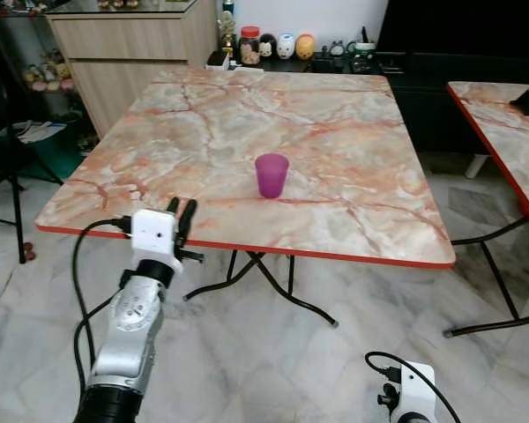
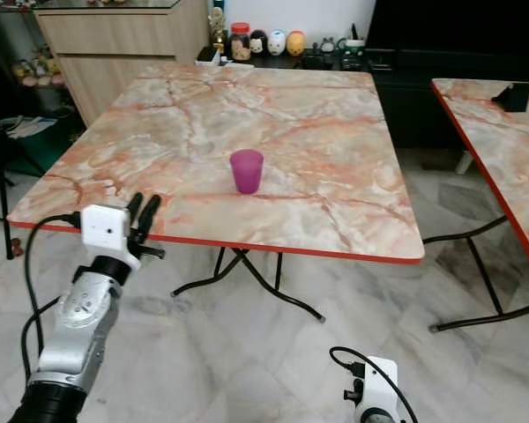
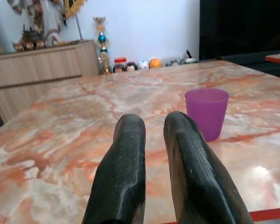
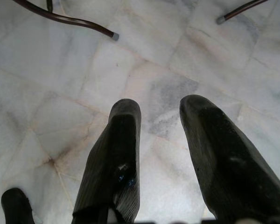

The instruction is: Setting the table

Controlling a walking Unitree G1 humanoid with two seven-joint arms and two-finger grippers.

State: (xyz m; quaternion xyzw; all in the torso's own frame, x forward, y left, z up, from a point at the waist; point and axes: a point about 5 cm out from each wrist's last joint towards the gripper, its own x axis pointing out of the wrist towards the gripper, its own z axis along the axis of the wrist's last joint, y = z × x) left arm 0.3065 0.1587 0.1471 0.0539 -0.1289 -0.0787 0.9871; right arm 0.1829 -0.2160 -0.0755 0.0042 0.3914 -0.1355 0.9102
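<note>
A purple plastic cup (image 1: 271, 174) stands upright near the middle of the marble-patterned table (image 1: 203, 115), a little toward its front edge. My left gripper (image 1: 181, 213) is raised at the table's red front edge, left of the cup and short of it. In the left wrist view its two black fingers (image 3: 126, 158) sit a narrow gap apart with nothing between them, and the cup (image 3: 206, 112) is ahead and to one side. My right gripper (image 4: 158, 112) hangs low over the tiled floor, open and empty; its wrist (image 1: 414, 392) shows at the lower right.
A second marble table (image 1: 502, 123) stands to the right across a gap of floor. Black folding legs (image 1: 273, 282) cross under the near table. Behind it are a wooden cabinet (image 1: 123, 44), a low shelf of jars and figurines (image 1: 273, 44) and a dark unit (image 1: 458, 35).
</note>
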